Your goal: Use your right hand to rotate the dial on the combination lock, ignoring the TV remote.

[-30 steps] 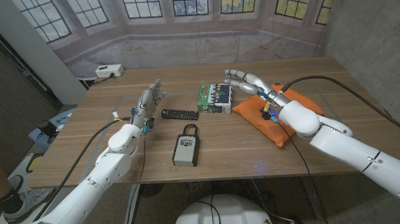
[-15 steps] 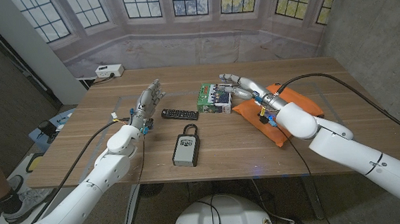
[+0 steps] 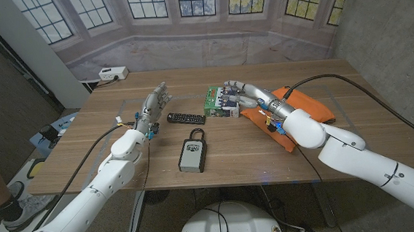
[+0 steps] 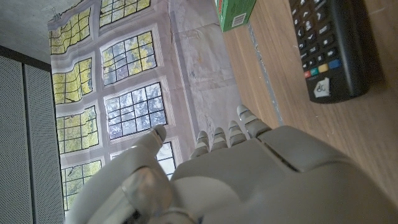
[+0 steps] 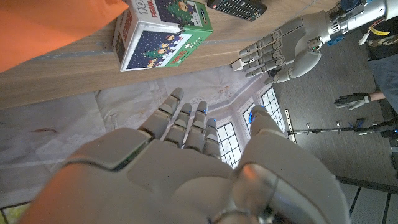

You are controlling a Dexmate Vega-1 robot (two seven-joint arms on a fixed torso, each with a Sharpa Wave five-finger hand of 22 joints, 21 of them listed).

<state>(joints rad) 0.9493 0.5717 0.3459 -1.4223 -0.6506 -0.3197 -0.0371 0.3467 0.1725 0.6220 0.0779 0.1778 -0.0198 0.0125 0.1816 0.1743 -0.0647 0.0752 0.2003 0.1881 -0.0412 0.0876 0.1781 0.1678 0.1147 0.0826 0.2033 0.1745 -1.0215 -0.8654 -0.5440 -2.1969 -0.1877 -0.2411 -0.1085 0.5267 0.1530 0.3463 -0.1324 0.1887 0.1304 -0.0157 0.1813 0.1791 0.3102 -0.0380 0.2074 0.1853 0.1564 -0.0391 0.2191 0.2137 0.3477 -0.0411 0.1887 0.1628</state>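
Grey metal combination lock with black shackle lying flat: heavy, rigid, likely sliding under torque. Pinching small front dial advisable. Right hand hovering open, holding nothing, over green box.

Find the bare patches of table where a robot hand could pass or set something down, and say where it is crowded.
Bare wood: right of the combination lock, below the orange cushion; also the far strip behind the green box. Crowded: the middle row of TV remote, box, right robot hand and cushion.

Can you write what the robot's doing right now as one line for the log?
right hand: open, above green box | left hand: open, idle | lock: untouched | remote: ignored
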